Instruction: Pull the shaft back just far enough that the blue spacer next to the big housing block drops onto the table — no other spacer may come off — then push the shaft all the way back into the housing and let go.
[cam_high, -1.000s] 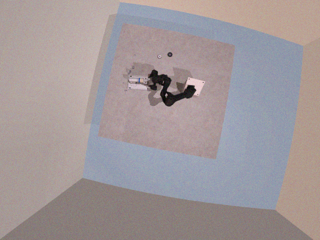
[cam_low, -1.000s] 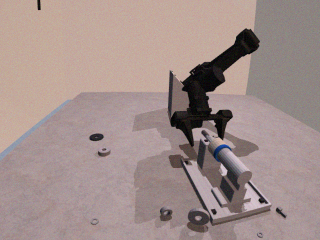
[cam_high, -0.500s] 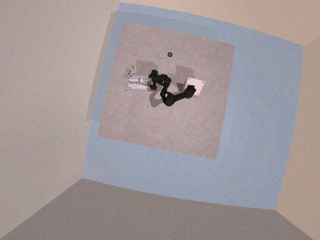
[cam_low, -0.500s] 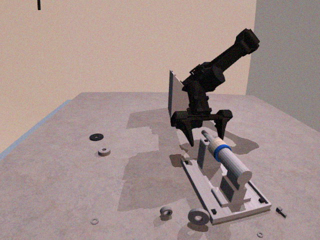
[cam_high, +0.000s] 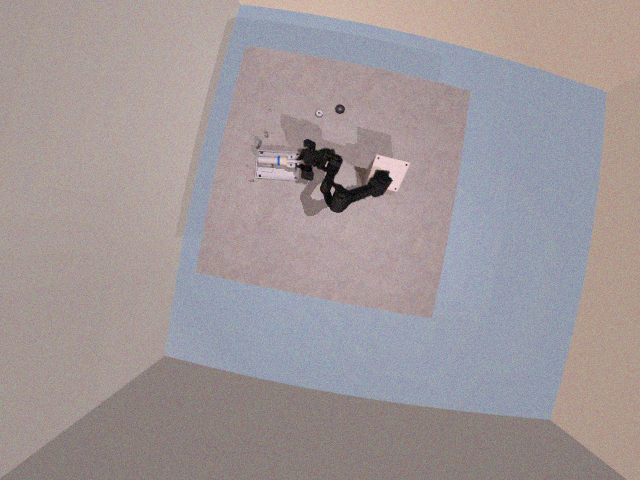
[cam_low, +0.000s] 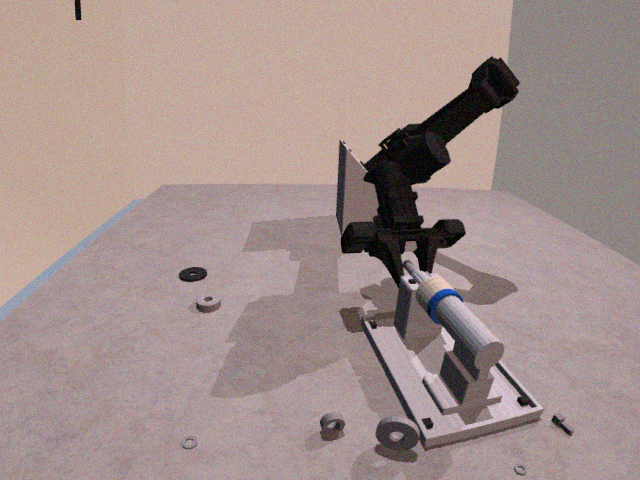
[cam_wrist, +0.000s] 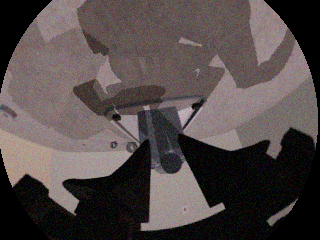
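Note:
The blue spacer (cam_high: 279, 160) (cam_low: 433, 308) is a ring around the shaft line, against the big grey cylindrical housing (cam_high: 266, 161) (cam_low: 470, 330). A cream spacer (cam_low: 433, 287) sits beside it, on the gripper's side. The thin grey shaft end (cam_low: 408, 265) (cam_wrist: 171, 163) sticks out over an upright support (cam_low: 407, 310). My gripper (cam_high: 298, 161) (cam_low: 414, 277) (cam_wrist: 163, 140) is partly open, its fingers on either side of the shaft end. In the wrist view gaps show between the round end and both fingers. The spacers are hidden in the wrist view.
The assembly stands on a pale base plate (cam_high: 281, 174) (cam_low: 385, 351). Grey rings (cam_low: 331, 424) (cam_low: 390, 431) lie beside its corner, with a bolt (cam_low: 562, 423) opposite. A black ring (cam_high: 339, 111) (cam_low: 192, 273) and a pale ring (cam_high: 318, 113) (cam_low: 208, 303) lie farther off.

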